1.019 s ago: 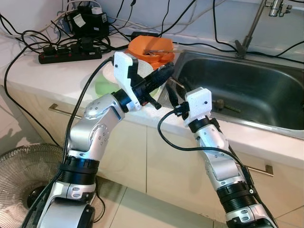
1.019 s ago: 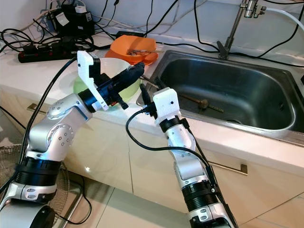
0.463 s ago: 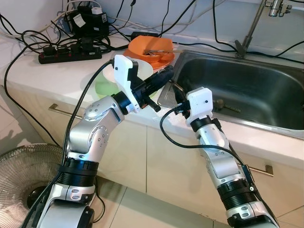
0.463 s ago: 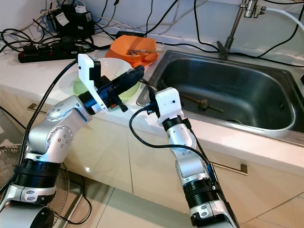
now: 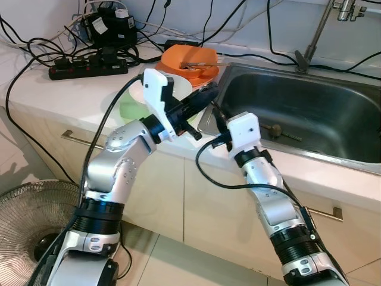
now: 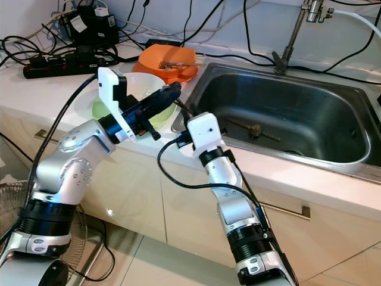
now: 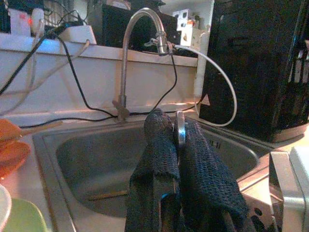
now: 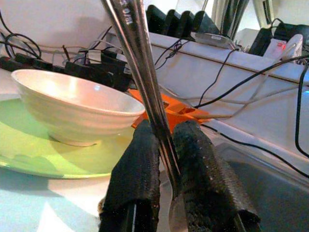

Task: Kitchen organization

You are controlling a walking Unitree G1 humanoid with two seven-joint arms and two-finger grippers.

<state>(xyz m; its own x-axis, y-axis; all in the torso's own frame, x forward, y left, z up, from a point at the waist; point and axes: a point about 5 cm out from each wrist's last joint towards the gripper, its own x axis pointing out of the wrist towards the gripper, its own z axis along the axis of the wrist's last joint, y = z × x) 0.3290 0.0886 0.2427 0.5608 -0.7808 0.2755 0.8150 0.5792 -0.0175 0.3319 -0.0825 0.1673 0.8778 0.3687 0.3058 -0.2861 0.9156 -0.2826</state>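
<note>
The right tool is closed on a long metal utensil, and the left tool is closed on the thin end of a metal piece, probably the same utensil, held over the surface at the left edge of the sink. Both grips are narrow and the metal is smooth, so if one tool releases or pulls early, the utensil could slip. It could then fall into the sink or hit the white bowl on the green plate.

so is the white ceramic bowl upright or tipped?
Upright. The white ceramic bowl sits mouth-up on the pale green plate, base flat, rim level.
</note>
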